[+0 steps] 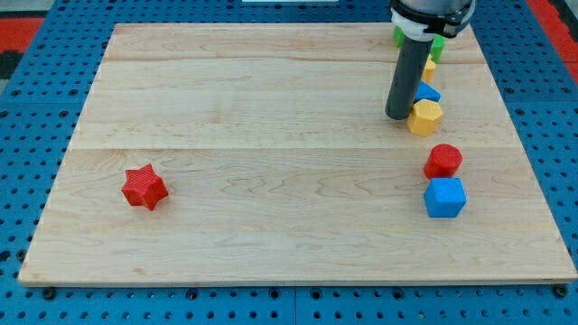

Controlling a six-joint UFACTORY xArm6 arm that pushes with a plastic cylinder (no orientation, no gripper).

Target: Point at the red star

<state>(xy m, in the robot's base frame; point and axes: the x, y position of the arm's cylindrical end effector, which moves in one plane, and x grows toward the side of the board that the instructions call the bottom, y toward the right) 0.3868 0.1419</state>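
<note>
The red star lies near the view's left edge of the wooden board, in the lower half. My tip rests on the board at the view's upper right, far from the star. It stands just left of a yellow hexagon block, close to touching it.
A red round block and a blue cube lie below the yellow hexagon. A blue block, a yellow block and a green block sit behind the rod, partly hidden. A blue pegboard surrounds the board.
</note>
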